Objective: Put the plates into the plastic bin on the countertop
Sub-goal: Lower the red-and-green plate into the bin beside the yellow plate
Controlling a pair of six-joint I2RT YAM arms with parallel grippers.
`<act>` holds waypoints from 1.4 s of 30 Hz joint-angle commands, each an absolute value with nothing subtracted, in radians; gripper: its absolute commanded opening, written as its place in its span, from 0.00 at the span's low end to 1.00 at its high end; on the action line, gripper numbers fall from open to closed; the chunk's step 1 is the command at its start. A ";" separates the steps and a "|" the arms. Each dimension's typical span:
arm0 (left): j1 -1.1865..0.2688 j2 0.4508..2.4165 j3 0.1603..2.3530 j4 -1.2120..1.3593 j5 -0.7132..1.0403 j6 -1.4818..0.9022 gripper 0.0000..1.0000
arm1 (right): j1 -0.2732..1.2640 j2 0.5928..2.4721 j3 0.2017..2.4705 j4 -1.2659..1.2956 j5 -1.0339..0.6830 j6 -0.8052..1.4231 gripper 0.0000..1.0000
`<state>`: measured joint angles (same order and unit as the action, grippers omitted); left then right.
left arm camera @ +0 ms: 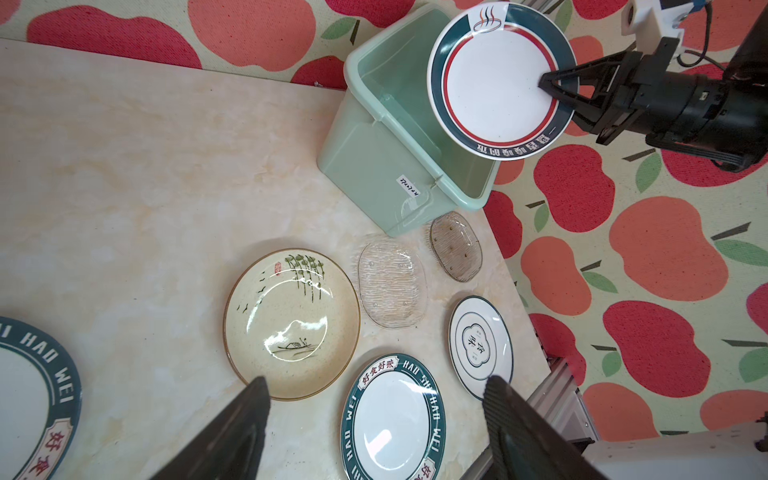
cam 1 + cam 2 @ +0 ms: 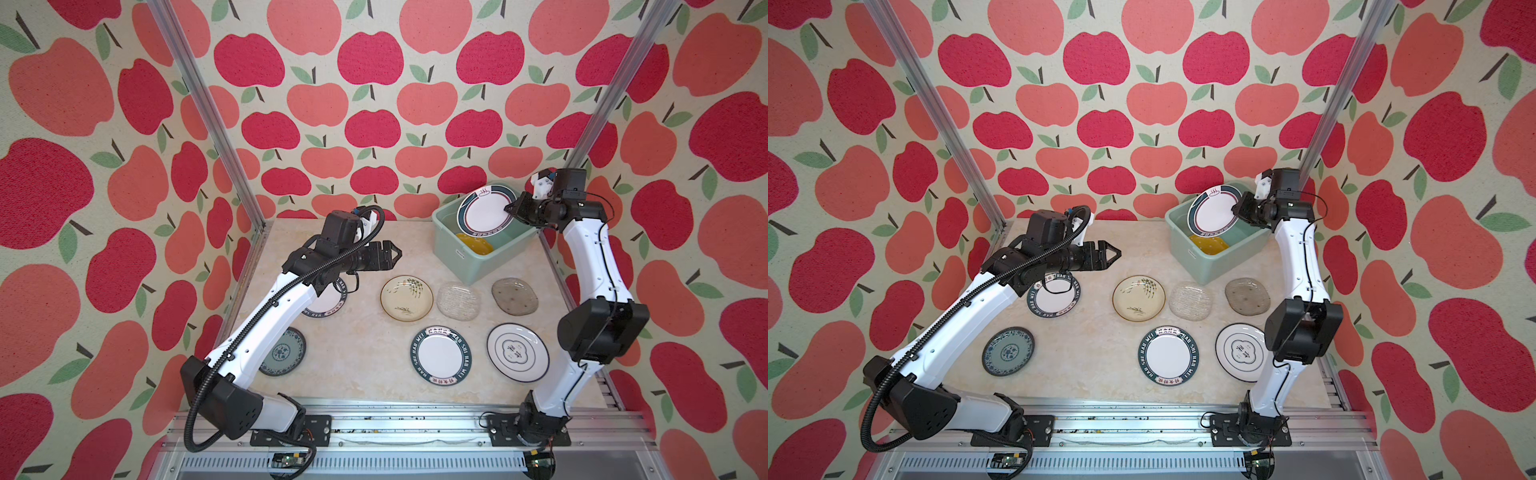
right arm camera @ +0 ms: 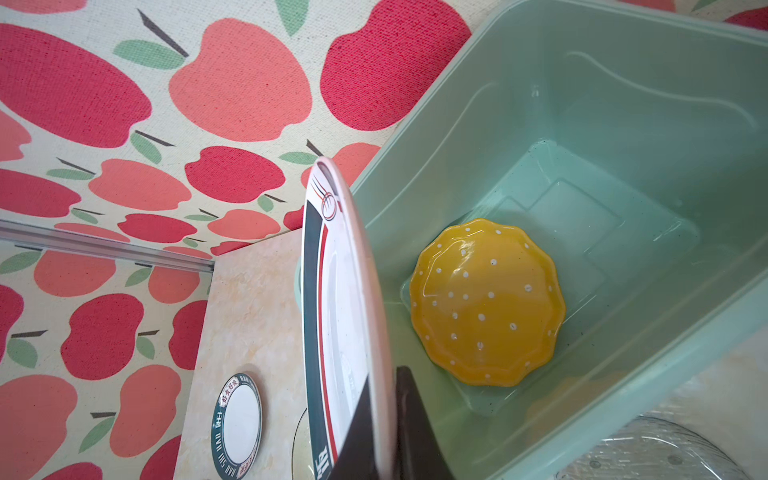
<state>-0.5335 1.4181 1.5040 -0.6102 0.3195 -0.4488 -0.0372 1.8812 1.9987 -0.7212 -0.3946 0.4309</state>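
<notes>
bin at back right, plate inside

Marbled countertop; seven plates, mint bin

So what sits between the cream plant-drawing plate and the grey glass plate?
The clear glass plate, in a row with the cream plate and grey glass plate, as both top views show.

Cream fabric walls printed with red and coral apples are seen left, right and far. Aluminium posts are set at the far corners, aluminium rails along the near edge.
</notes>
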 commanded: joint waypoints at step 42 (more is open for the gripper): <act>-0.561 1.552 1.491 -0.620 0.360 -0.447 0.83 | 0.154 2.180 2.104 -0.679 -0.444 0.445 0.00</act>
